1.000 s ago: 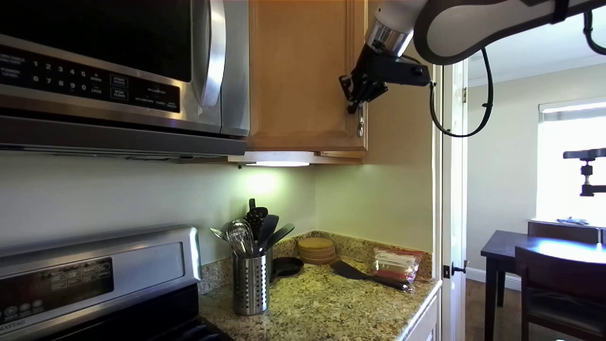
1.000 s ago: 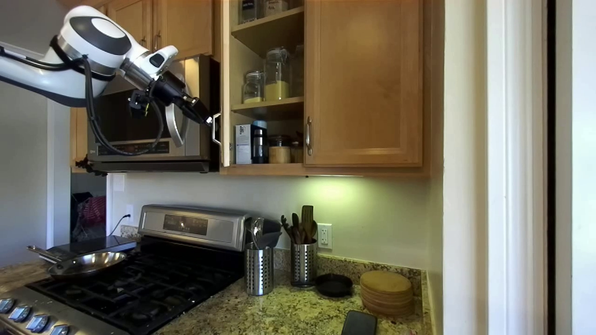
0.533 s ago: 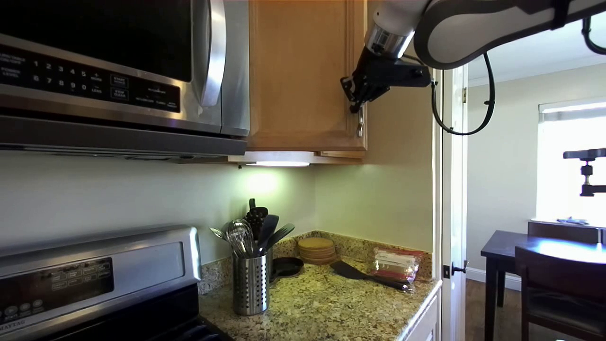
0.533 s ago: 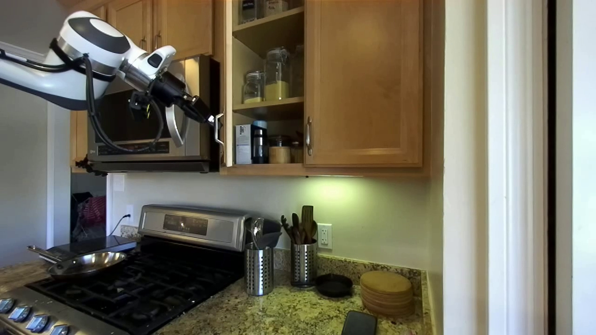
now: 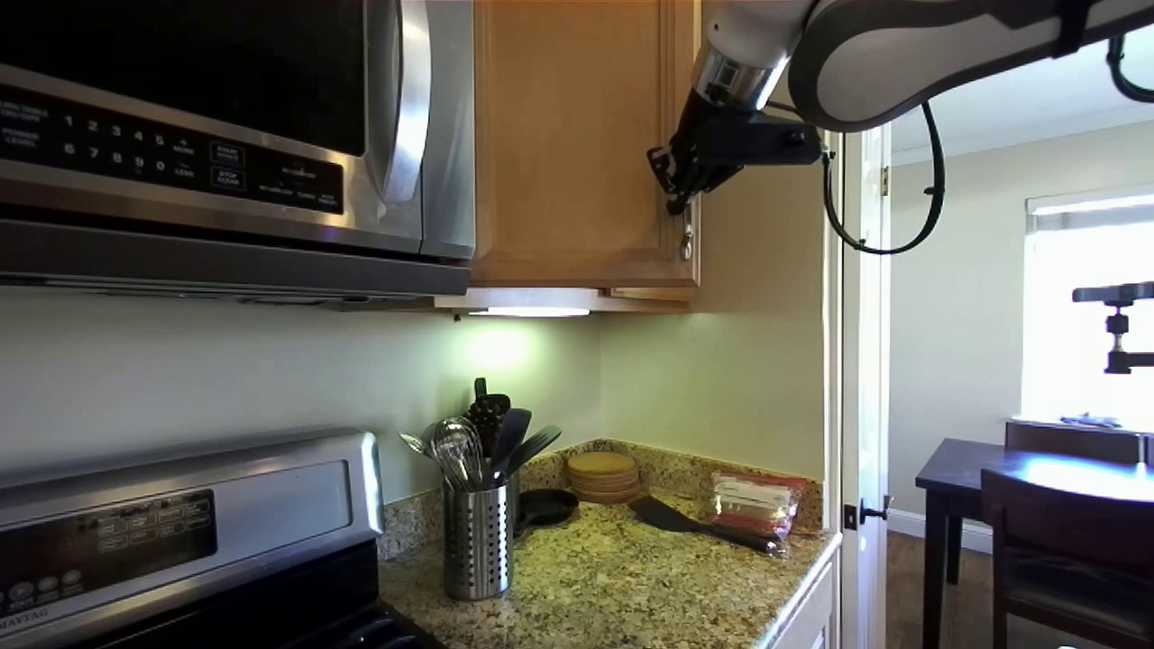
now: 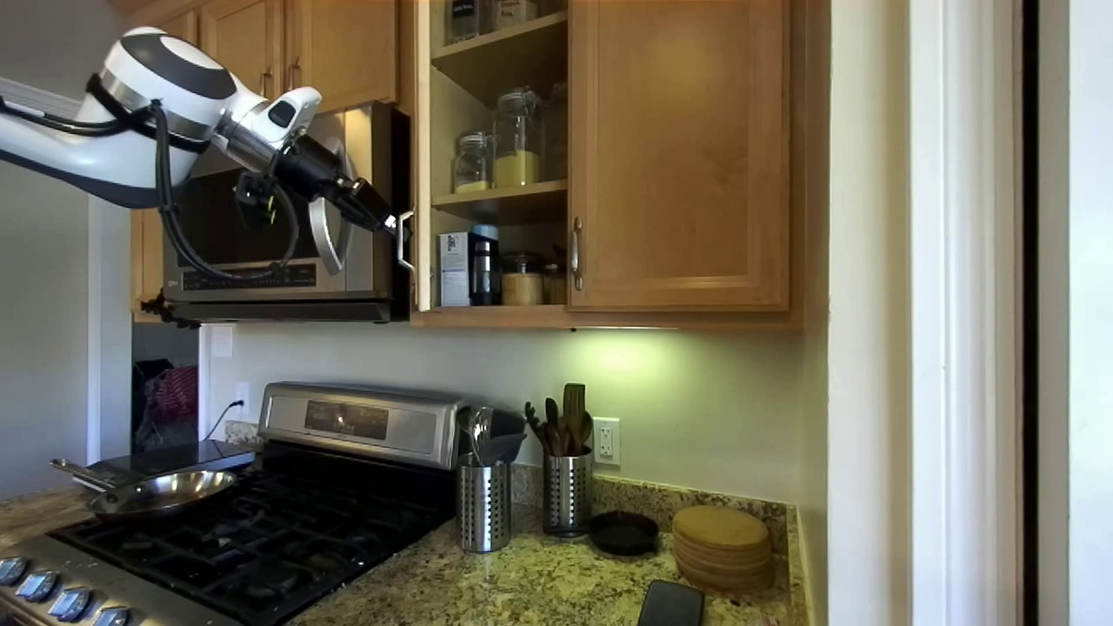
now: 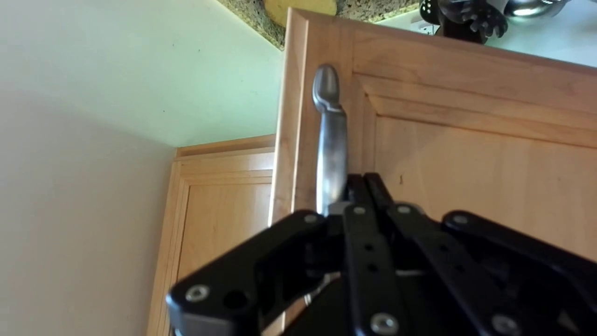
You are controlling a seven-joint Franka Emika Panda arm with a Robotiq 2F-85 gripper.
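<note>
Wrist view: shows a pincer [image 7: 365, 179] fully closed, finger against finger, with nothing gripped between. Has a metal handle [image 7: 332, 144] just beside the fingertips, too close to tell whether touching; faces, straight ahead, the cupboard door [image 7: 466, 154] bearing that handle.

In an exterior view, cam sits close to microwave [image 5: 234, 144], faces corner [image 5: 601, 379] past stove [image 5: 261, 523]; in an exterior view, cam farther back, faces stove + open cabinet [image 6: 487, 318]. Shared: microwave, stove, worktop [image 5: 595, 586]. Wrist cam v. close, past hand [image 7: 366, 179] at door [image 7: 466, 140], scene inverted.
</note>
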